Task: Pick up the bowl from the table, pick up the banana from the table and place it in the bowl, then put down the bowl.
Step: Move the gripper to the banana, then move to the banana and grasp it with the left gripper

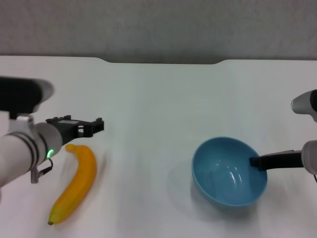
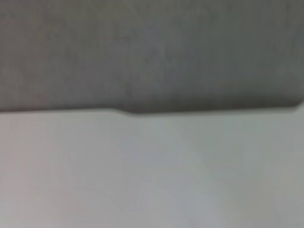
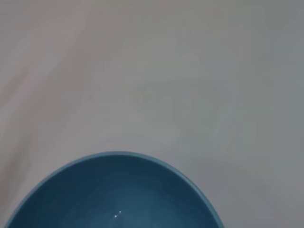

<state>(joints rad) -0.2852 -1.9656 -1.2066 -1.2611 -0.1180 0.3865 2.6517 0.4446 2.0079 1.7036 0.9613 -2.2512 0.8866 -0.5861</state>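
Banana [image 1: 74, 183] left on table [image 1: 158, 99]; bowl [image 1: 229, 171] right.

The left arm [image 1: 20, 148] is a pale grey-white cylinder ringed by two thin dark bands near its wrist. A small round green light glows at about 5 o'clock on that wrist section, and a thin dark cable loops beneath it beside a short metallic tab. A black block with a rounded light-grey end sits at 12 o'clock from the forearm. The left gripper [image 1: 91, 126] is matte black, boxy, with blocky ridged parts. The right arm [image 1: 309, 148] shows smooth light-grey rounded housings, and the right gripper [image 1: 257, 162] is a slim black finger.
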